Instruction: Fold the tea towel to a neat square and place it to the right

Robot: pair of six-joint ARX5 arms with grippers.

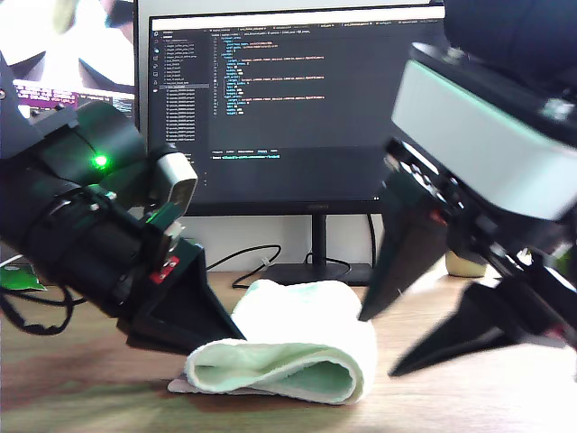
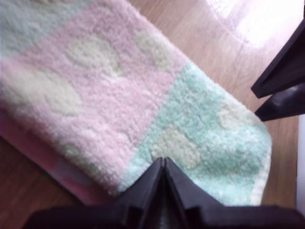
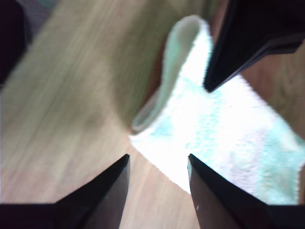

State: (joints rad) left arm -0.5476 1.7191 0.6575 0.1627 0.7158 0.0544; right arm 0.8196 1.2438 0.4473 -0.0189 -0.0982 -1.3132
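The tea towel [image 1: 288,347] is seen lying folded on the wooden tabletop [image 1: 81,397], near the camera and about the middle of the exterior view, in front of the monitor [image 1: 270,99]. At least one fold is judged done: a rolled, doubled edge shows at the near side, with layers stacked and a loop open toward the camera. In the first wrist view the cloth reads as a long rectangle rather than a square, with pink and mint patches. My first gripper [image 2: 164,164] is held low at the towel's edge, at the exterior view's left, its fingers pressed together with no gap seen; whether cloth is pinched between them cannot be told. My second gripper [image 3: 159,164] is held above the tabletop at the exterior view's right, fingers spread well apart and empty, the towel's end lying just beyond them. Left to do, by judgement: a further fold to bring the rectangle to a square, squaring of edges, and the shift to the right.
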